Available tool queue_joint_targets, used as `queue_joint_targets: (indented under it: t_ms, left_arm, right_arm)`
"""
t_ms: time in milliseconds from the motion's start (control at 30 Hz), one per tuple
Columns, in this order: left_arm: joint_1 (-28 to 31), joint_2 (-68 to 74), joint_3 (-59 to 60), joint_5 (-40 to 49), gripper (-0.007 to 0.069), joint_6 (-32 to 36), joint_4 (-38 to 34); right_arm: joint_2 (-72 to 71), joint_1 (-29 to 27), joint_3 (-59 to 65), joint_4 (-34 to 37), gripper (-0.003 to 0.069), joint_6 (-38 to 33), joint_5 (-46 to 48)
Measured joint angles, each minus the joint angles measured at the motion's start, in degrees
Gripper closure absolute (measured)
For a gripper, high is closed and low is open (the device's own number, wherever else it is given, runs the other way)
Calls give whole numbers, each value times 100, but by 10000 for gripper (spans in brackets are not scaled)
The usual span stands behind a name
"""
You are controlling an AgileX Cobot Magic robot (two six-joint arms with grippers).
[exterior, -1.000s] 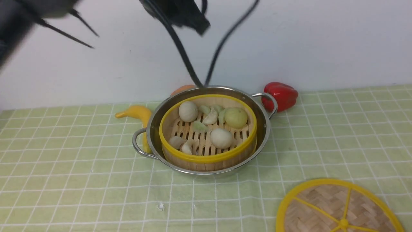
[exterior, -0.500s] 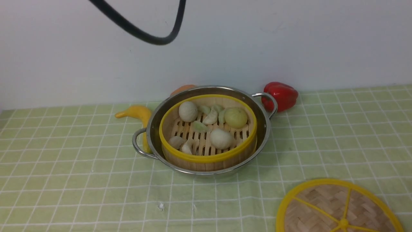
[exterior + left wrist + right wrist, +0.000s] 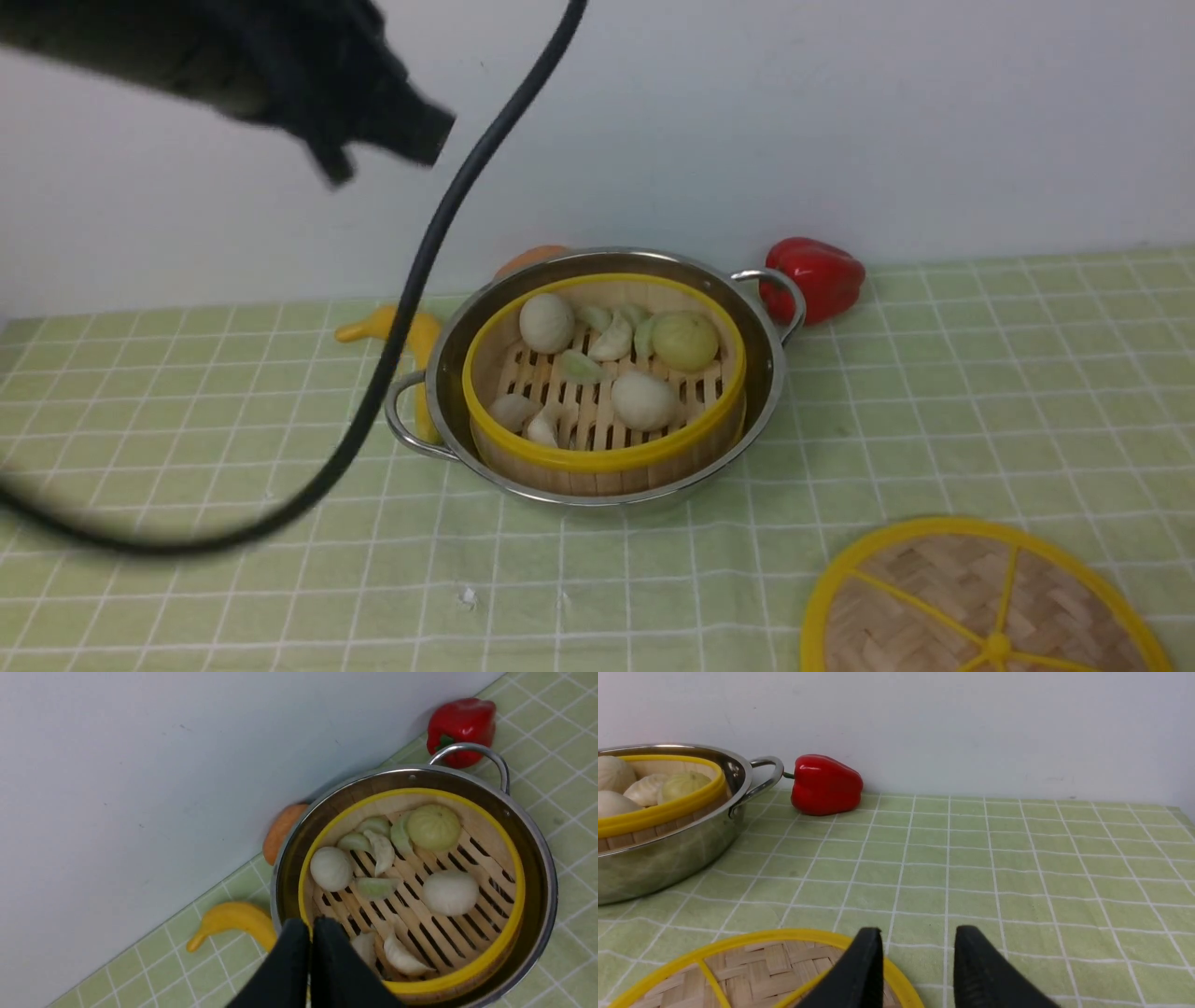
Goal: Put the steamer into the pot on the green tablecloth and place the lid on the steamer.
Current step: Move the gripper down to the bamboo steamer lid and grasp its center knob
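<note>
Right end effector [image 3: 919, 931] hovers well above the table, short of the lid [image 3: 752, 970]. Its fingers are spread, both up in the air on the near side of the thick yellow rim. Neither finger touches the rim.

The lid lies flat on the green tablecloth [image 3: 934, 392] at the near right, well apart from the pot [image 3: 446, 369]. The steamer [image 3: 602, 459] already stands inside the pot with its buns and dumplings, so covering it looks like the only step left.

To do it well, the fingers should go down far enough to take the full thickness of the rim before they pinch. A one-edge hold will probably let the disc sag, so the lift should be slow and kept as level as possible. The carry runs left and far, high enough to clear the pot's right handle and the tallest bun. Once centred, the lid should go down flat, yellow rim onto yellow rim, before it is let go.

Left end effector [image 3: 310, 924] is pressed together on nothing, up on the pot's left side, and its cable [image 3: 411, 280] hangs across that side. The red pepper [image 3: 817, 275] sits just beyond the right handle, the likeliest thing to get knocked.
</note>
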Motion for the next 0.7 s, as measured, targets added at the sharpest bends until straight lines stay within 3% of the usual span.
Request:
queue_joint_targets:
  t_ms: [200, 367, 533, 700]
  left_arm:
    - [1042, -1994, 2913, -1909, 604, -77, -541]
    - [2443, -3566, 5073, -3033, 601, -200, -914]
    - [3312, -4664, 6641, -3431, 584, -313, -988]
    - [3693, -5608, 7722, -3602, 571, -463, -1004]
  right_arm:
    - [0, 0, 0, 0, 419, 0, 0]
    - [0, 0, 0, 0, 419, 0, 0]
    - [0, 0, 0, 0, 419, 0, 0]
    - [0, 0, 0, 0, 419, 0, 0]
